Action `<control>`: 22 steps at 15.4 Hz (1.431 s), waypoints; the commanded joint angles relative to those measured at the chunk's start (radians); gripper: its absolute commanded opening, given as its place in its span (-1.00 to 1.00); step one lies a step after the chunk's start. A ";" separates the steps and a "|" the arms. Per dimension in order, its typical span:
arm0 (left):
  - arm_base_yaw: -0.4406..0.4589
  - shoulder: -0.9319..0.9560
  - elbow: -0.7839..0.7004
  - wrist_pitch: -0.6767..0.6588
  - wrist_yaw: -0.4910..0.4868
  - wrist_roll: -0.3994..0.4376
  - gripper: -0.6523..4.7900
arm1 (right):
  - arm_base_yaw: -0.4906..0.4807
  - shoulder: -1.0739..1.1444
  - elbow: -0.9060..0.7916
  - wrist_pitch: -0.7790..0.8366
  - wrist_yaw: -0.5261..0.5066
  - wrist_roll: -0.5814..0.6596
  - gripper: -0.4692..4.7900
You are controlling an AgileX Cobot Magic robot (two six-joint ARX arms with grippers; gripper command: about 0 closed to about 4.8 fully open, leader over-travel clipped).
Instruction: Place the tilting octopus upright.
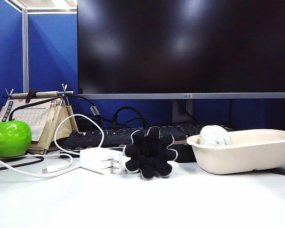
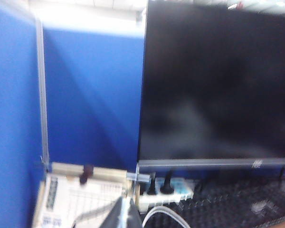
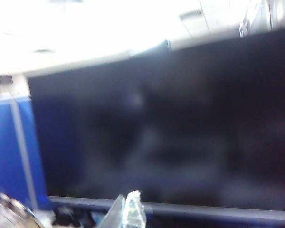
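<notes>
At the middle of the table, the octopus (image 1: pixel 149 153) lies tipped, black underside showing. The left gripper (image 2: pixel 123 213) and right gripper (image 3: pixel 128 211) are closed tight, holding nothing.

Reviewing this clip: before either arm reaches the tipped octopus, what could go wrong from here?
1. The octopus lies on its side, black underside facing the camera, touching the white charger; a grab may catch the charger or its cable.
2. The beige bowl sits close on its other side, so a wide approach might nudge it.
3. Both wrist views are blurred and show the monitor, not the toy; the left gripper and right gripper show only as shut tips.
</notes>
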 commanded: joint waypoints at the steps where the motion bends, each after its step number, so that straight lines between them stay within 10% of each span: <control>1: 0.001 0.044 0.185 -0.154 -0.003 -0.003 -0.78 | 0.000 0.061 0.187 -0.223 -0.032 -0.003 -0.84; 7: 0.001 0.456 0.502 -0.509 0.270 -0.011 -0.78 | 0.000 0.296 0.314 -0.485 -0.278 0.040 -0.84; 12: -0.018 0.753 0.525 -0.515 0.528 -0.118 -0.78 | 0.012 0.549 0.314 -0.490 -0.531 0.142 -0.84; 17: -0.260 0.868 0.525 -0.440 0.500 -0.119 -0.78 | 0.252 0.787 0.314 -0.481 -0.500 0.127 -0.84; 22: -0.487 0.917 0.524 -0.378 0.197 -0.038 -0.78 | 0.486 1.043 0.313 -0.318 -0.299 0.017 -0.84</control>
